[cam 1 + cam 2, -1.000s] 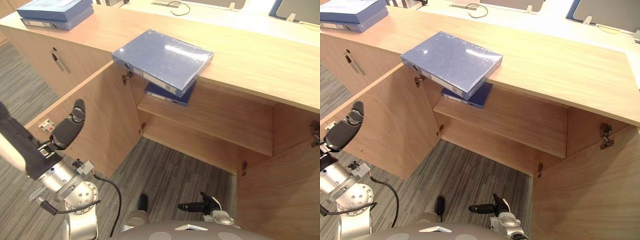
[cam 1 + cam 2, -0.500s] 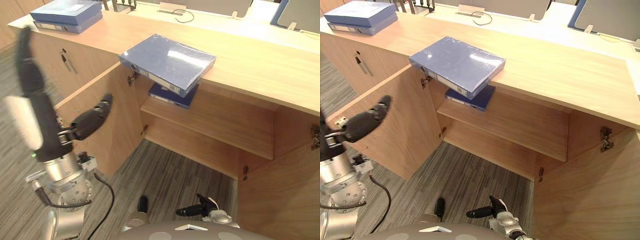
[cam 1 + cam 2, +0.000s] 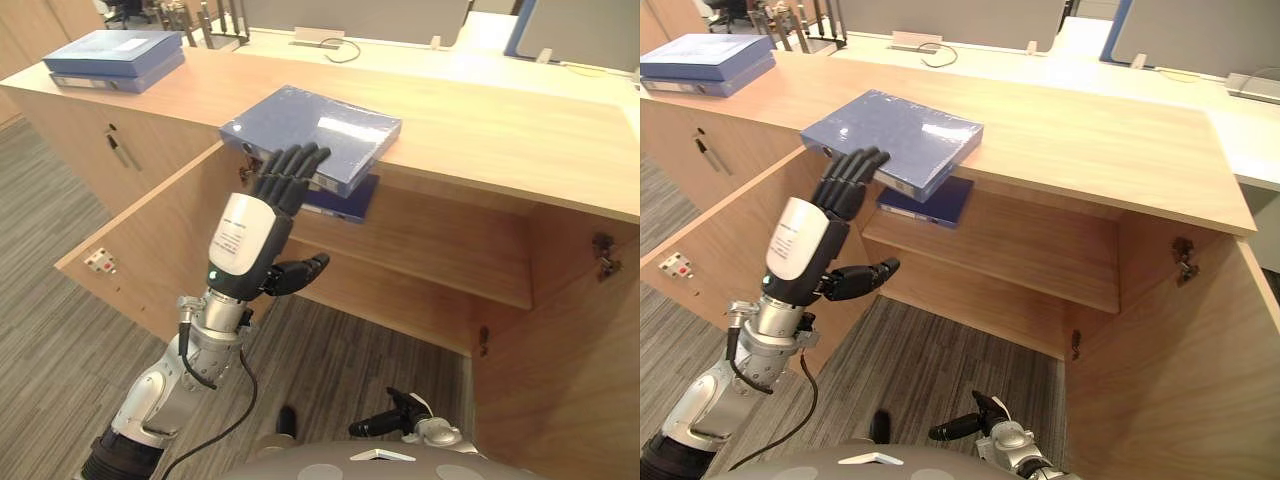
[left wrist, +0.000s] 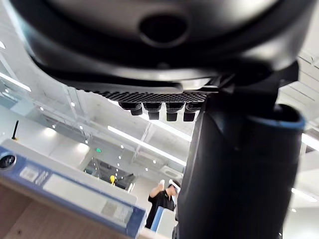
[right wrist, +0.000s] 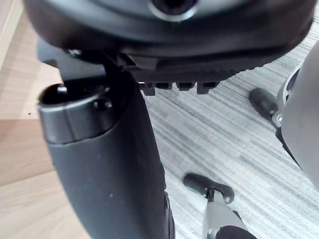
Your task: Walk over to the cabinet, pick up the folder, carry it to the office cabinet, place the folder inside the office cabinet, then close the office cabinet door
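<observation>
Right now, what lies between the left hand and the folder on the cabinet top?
Nothing: in the left wrist view, open air separates the left hand from the spine of the folder.

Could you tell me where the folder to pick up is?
Left eye view, centre-left: the folder overhangs the front edge of the cabinet top, beyond the left hand.

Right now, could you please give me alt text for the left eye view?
The left hand, fingers straight, is raised to the edge of a blue folder overhanging the top of an open cabinet; a second folder lies on the shelf below.
</observation>
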Controlling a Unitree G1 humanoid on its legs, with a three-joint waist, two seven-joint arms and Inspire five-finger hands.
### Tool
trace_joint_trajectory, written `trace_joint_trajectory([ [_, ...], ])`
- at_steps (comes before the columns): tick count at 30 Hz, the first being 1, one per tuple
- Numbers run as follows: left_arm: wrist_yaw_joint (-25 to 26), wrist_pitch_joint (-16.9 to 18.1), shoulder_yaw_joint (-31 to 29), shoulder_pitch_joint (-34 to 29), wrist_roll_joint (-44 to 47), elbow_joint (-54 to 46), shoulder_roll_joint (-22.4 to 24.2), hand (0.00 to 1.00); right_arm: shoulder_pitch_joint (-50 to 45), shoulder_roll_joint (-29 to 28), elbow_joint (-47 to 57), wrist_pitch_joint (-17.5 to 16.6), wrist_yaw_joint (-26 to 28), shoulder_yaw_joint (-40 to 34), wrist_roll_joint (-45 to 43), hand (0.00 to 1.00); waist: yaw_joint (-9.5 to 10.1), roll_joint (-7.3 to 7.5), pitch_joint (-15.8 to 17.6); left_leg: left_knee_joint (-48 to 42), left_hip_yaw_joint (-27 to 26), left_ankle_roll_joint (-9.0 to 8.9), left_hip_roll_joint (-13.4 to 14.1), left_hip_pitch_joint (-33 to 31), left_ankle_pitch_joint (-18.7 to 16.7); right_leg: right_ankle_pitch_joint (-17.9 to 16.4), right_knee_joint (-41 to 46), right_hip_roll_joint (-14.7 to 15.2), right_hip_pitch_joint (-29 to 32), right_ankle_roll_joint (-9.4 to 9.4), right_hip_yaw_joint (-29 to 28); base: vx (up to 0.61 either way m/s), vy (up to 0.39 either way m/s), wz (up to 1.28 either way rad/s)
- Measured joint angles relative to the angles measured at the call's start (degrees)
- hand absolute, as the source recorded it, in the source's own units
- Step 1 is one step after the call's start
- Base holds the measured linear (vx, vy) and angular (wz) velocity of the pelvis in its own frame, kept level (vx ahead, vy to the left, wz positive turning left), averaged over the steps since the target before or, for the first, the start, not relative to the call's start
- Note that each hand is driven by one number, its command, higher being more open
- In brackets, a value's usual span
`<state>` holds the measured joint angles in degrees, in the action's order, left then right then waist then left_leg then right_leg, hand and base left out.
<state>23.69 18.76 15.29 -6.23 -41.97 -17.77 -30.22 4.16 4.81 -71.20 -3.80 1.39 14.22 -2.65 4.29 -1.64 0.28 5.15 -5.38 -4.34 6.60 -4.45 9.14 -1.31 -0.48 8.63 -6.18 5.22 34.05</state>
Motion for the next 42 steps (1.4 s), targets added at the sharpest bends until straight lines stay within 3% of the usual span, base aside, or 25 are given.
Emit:
trace_joint_trajectory([
  [8,-0.16,-0.43,4.94,6.05,-6.2,9.41,-0.42,1.0,-0.54,0.05,0.16,0.04,-0.27,-0.06,-0.01,1.0,-1.7,1.24,-0.49,0.04,-1.33,-0.03,0.0,0.99,-0.06,0.78,-0.82,0.02,-0.17,-0.1,-1.42,-0.01,0.009,-0.09],
  [10,-0.16,-1.64,5.26,6.86,-8.16,11.81,-1.26,1.0,-0.51,-0.11,0.76,0.02,-0.3,-0.05,-0.03,1.0,-2.9,1.34,-0.55,0.05,-1.33,-0.27,0.0,1.27,-0.43,0.55,-1.36,0.01,-0.39,-0.37,-1.39,0.0,0.0,0.0],
  [21,0.17,-4.46,8.07,14.26,-10.69,14.76,-1.72,1.0,-1.1,-0.28,2.35,0.07,-0.17,-0.13,-0.06,1.0,-3.34,2.06,-0.33,0.04,-2.72,-0.44,-0.05,0.63,-0.93,1.07,-1.63,0.23,0.88,0.47,-2.77,0.03,-0.003,-0.06],
  [23,0.21,-5.22,8.86,17.17,-10.8,15.41,-1.71,1.0,-0.83,-0.29,2.47,0.05,-0.16,-0.21,-0.06,1.0,-4.48,2.18,-0.43,0.01,-2.78,-0.4,-0.07,0.14,-0.86,1.12,-1.49,0.17,1.16,0.43,-2.92,0.05,0.004,-0.04],
  [27,0.23,-5.25,9.66,19.25,-10.82,14.48,-1.68,1.0,-0.83,-0.01,2.44,0.02,-0.23,-0.75,-0.06,1.0,-5.51,2.19,-0.66,0.0,-2.79,-0.4,-0.01,0.13,-0.82,1.09,-1.42,0.14,1.26,0.36,-3.14,0.01,-0.002,0.0],
  [34,2.61,-3.25,9.64,19.28,-10.47,1.15,-1.68,1.0,-1.33,0.35,1.86,0.03,-0.57,-2.5,-0.02,1.0,-5.8,1.46,-1.77,0.05,-3.45,-0.36,0.21,0.74,-0.81,0.86,-0.54,0.24,1.56,-0.03,-4.18,-0.03,0.007,-0.05],
  [39,3.95,-1.94,9.54,19.35,-10.4,0.22,-1.72,1.0,-1.68,1.16,1.6,0.05,-0.57,-2.46,-0.03,1.0,-5.77,0.3,-2.89,0.06,-3.4,-0.3,0.37,0.97,-0.76,0.74,-0.72,0.17,1.57,-0.23,-4.19,-0.05,0.0,-0.01],
  [42,4.39,-2.01,9.12,19.34,-10.46,0.43,-1.83,1.0,-1.68,1.18,1.33,0.04,-0.54,-2.4,-0.05,1.0,-5.65,0.6,-2.81,0.07,-3.44,-0.3,0.75,0.88,-0.74,0.78,-0.77,0.16,1.81,-0.15,-4.3,-0.01,-0.008,0.0],
])
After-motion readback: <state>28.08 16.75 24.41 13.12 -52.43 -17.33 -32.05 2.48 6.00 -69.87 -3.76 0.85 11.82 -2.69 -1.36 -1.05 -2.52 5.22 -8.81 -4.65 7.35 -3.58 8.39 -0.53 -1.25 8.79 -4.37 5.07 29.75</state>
